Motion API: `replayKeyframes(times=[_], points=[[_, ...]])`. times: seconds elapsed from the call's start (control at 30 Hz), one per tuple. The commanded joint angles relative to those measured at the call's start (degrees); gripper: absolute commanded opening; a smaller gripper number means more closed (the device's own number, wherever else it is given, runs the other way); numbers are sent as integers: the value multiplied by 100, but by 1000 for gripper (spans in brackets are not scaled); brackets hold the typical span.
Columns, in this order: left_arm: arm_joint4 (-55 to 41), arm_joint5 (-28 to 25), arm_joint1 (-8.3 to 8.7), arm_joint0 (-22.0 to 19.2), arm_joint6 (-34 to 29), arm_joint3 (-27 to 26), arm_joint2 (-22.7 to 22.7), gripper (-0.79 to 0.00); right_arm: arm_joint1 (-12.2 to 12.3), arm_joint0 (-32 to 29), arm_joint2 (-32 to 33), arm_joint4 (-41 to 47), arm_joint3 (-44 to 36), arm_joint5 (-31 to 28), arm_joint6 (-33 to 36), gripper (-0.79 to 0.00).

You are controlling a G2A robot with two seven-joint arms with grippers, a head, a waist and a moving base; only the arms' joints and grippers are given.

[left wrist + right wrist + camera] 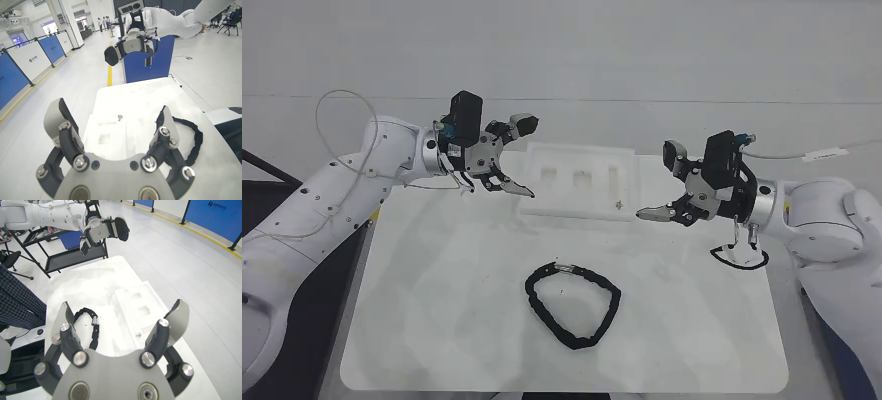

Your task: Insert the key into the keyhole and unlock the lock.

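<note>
Your right gripper hangs spread wide with nothing in it, at the tray's 3 o'clock edge in the top view. Your left gripper is likewise spread and empty, at the tray's 9 o'clock edge. The key sits on the tray near its 4 o'clock corner, just at the right gripper's 8 o'clock. The lock, a black loop, lies on the table well apart from the key, at about its 7 o'clock. Its metal barrel is at the loop's 12 o'clock.

I judge the step in hand to be fetching the key, and the right gripper is the nearer one. The key is small, and I can't tell whether it lies flat or stands in the foam, so check the right wrist view before closing. Come down astride its head and pinch there, leaving the blade free for the lock. Have the left gripper ready to pin the barrel, since a loose loop is likely to slide when pushed.
</note>
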Motion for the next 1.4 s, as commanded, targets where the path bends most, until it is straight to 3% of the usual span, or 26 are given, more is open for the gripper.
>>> replayKeyframes(times=[0.0,0.2,0.53,0.7,1.17,1.37], points=[[0,0,0,0,0,0,0,-1,0,0,0,0,0,0,0,-1],[0,0,0,0,0,0,0,-1,0,0,0,0,0,0,0,-1],[0,0,0,0,0,0,0,0,-177,3,-639,-383,103,1690,143,0],[0,0,0,0,0,0,0,0,-310,241,-1145,-785,157,2463,674,0],[0,0,0,0,0,0,0,0,-794,982,-2235,-276,809,4668,2233,0],[0,0,0,0,0,0,0,0,-1003,1159,-2459,97,1271,5054,2085,0]])
